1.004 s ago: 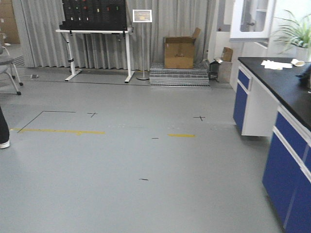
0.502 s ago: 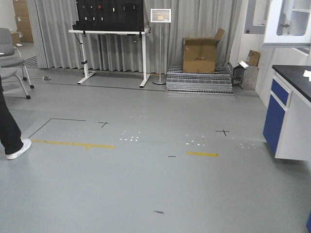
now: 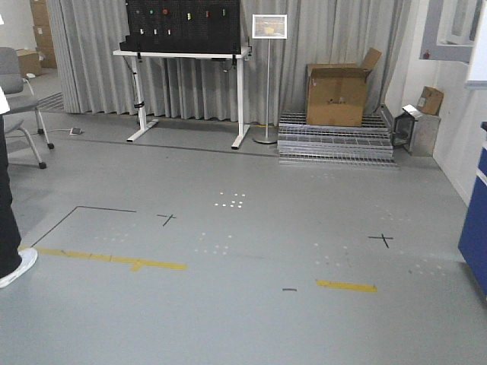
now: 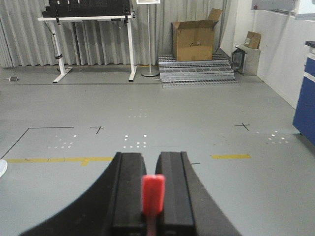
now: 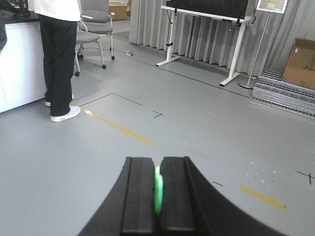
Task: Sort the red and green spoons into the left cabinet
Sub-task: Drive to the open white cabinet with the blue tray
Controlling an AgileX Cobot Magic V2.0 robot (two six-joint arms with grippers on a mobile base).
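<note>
At 6 o'clock, left wrist view: left gripper (image 4: 150,169) clamped on red spoon (image 4: 153,192). Same spot, right wrist view: right gripper (image 5: 157,164) clamped on green spoon (image 5: 158,194), edge-on. Looks like transit step; left cabinet visible beside person. Next: needs approaching cabinet, shelving both.

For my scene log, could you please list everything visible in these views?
red spoon: one, red, between the left gripper's fingers
green spoon: one, green, between the right gripper's fingers
desk: one, white, against the curtains, black panel on top
sign stand: one, silver, beside the desk
cardboard boxes: several, brown, one on metal grating
person: one, black trousers, left, by grey chairs
floor tape: two strips, yellow, beside black crosses
blue cabinet: one, right edge
grippers: two, black, each shut on its spoon
</note>
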